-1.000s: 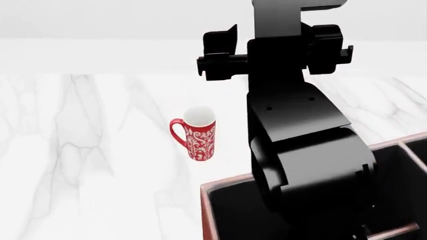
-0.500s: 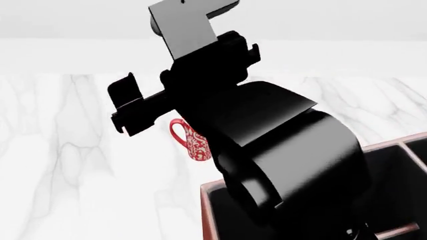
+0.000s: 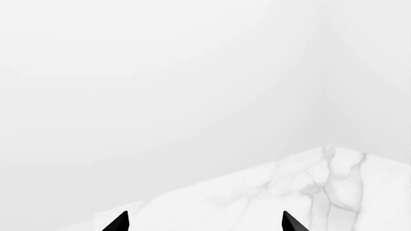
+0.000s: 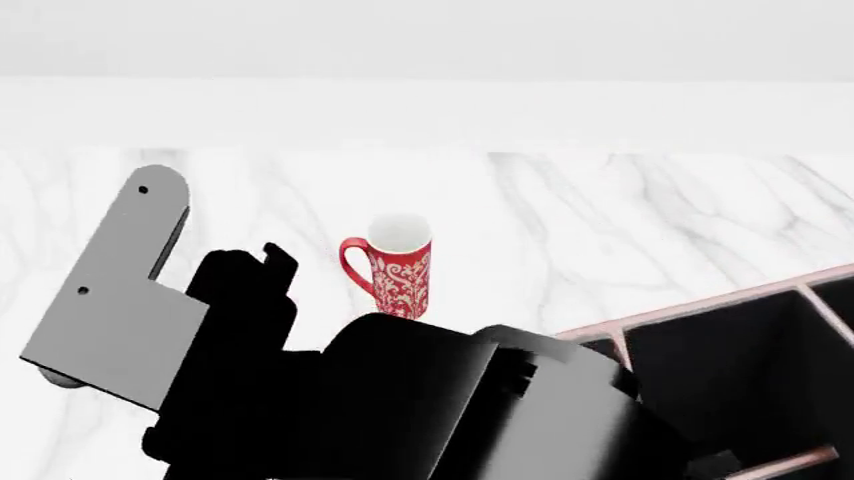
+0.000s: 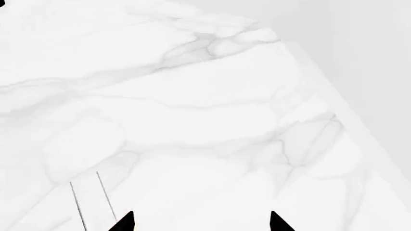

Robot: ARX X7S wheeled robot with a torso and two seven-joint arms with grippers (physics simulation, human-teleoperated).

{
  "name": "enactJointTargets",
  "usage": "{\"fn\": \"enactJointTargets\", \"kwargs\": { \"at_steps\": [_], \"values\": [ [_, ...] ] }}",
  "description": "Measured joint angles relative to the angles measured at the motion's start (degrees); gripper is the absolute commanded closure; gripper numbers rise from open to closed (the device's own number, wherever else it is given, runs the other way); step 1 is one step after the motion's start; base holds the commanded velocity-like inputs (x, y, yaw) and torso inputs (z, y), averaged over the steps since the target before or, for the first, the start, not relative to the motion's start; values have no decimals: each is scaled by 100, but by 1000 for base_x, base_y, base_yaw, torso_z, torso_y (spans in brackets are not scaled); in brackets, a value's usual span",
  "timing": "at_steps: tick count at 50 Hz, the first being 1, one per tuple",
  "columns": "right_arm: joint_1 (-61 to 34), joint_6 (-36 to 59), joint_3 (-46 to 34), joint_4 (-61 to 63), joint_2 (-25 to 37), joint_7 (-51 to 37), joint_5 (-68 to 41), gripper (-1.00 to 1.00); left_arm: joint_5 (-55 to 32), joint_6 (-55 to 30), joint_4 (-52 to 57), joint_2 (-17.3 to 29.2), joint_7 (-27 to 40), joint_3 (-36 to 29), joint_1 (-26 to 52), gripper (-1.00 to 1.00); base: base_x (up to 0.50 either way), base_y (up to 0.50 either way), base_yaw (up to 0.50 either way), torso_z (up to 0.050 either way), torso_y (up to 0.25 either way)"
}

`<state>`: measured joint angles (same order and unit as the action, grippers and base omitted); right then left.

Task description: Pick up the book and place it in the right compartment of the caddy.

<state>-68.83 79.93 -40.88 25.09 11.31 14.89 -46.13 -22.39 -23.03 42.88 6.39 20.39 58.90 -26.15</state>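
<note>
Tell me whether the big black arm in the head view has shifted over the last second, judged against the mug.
Yes. The arm swung from above and right of the mug down to its lower left, uncovering more caddy.

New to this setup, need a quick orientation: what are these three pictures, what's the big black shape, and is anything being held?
These are simulator renders from a two-armed wheeled robot. One picture comes from a head camera looking down over a white marble table. The big black shape is one of the robot's own arms, close to the lens. Behind it stands a red-and-white mug, and at the right is a brown box with dark compartments. The other two pictures come from cameras near each hand. The left hand and the right hand each show two black fingertips spread apart with nothing between them. So nothing is held. A book shows edge-on in the right hand's picture.
</note>
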Motion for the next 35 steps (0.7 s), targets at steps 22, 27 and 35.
{"fn": "enactJointTargets", "kwargs": {
  "at_steps": [22,27,35],
  "values": [
    [136,-533,-1082,777,375,426,4,-100,-9,73,-50,-3,26,-45,-37,-100,0,0,0,0,0],
    [154,-650,-1196,711,393,465,66,-100,-12,91,-62,-4,30,-53,-47,-100,0,0,0,0,0],
    [272,-1010,-1527,457,388,592,286,-100,-17,114,-75,-2,38,-65,-65,-100,0,0,0,0,0]
  ]
}}
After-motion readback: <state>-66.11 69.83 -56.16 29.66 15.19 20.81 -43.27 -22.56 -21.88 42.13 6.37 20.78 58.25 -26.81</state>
